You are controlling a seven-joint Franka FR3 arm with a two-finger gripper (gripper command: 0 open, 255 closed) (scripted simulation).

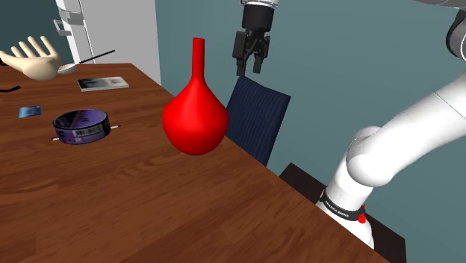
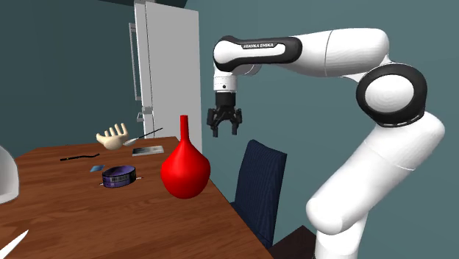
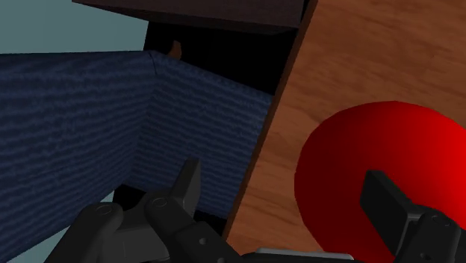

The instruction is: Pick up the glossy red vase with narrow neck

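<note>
**Open tool hangs above the chair; red vase stands upright on the worktop**

The worktop [image 1: 149, 194] is dark brown wood grain, set in a room with teal walls and a white door [image 1: 112, 30] behind it.

From the shoulder view's left there is one beige hand model [image 1: 30, 56], then one spoon [image 1: 71, 67] with a thin dark handle. One flat booklet [image 1: 103, 83], one small blue card [image 1: 30, 112] and one round purple-and-black disc [image 1: 82, 125] follow. Next is the one glossy red vase [image 1: 196, 119]. It stands near the worktop's edge, round-bodied with a narrow neck pointing straight up.

Just past that edge is one dark blue chair [image 1: 258, 119]. Above the chair, about level with the top of the vase's neck and apart from it, hangs the tool [image 1: 250, 63]. Its two fingers are spread and hold nothing.

The second exterior view adds a thin black cord [image 2: 79, 157] near the hand model and a white dome [image 2: 6, 176] at its left border.

The wrist view looks down on the chair's ribbed blue fabric. The vase's red body lies beyond one finger [image 3: 388, 202], unclasped.
</note>
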